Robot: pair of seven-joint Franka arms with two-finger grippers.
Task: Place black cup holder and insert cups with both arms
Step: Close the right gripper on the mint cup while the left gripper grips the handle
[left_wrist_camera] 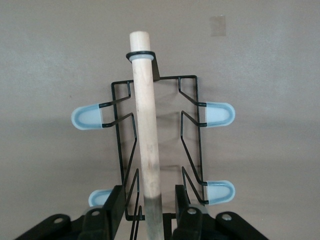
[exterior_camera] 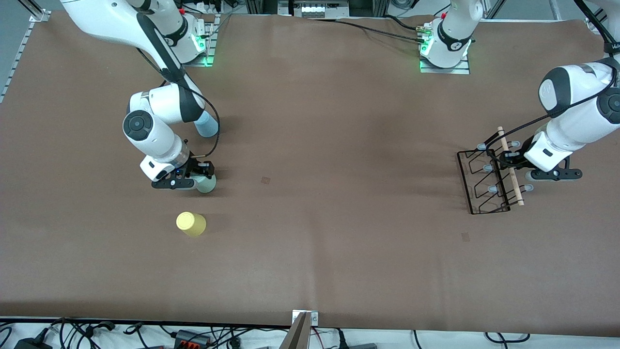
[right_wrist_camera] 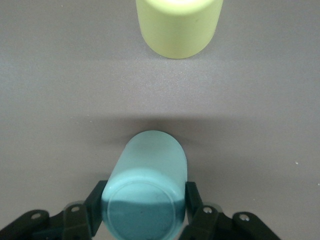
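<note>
Brown matting covers the whole table (exterior_camera: 310, 252), and the two arms work at its two ends, well apart. At the left arm's end the black cup holder (exterior_camera: 484, 182) stands on the mat. Its wooden rod handle (left_wrist_camera: 147, 130) runs straight out from between the fingers (left_wrist_camera: 115, 207) of the left gripper (left_wrist_camera: 150, 210), and the long axis of the rod lies across the gripper's own line of sight. The fingers flank the rod's middle part with a narrow gap on each side; they look part-way drawn in, and whether they already pinch the wood cannot be told. Grey-tipped pegs (left_wrist_camera: 220, 114) stick out sideways from the wire frame on both sides of the rod, clear of the fingers.

At the right arm's end the right gripper (right_wrist_camera: 145, 212) has its fingers pressed on the two flanks of the pale green cup (right_wrist_camera: 147, 190), which sits squarely between them. The yellow cup (right_wrist_camera: 180, 25) stands straight ahead of those fingers, apart from the held cup. A light blue cup (exterior_camera: 207, 124) stands close by the right arm's forearm.

Nothing lies between the two ends, so judging by this the path to the holder looks open.
</note>
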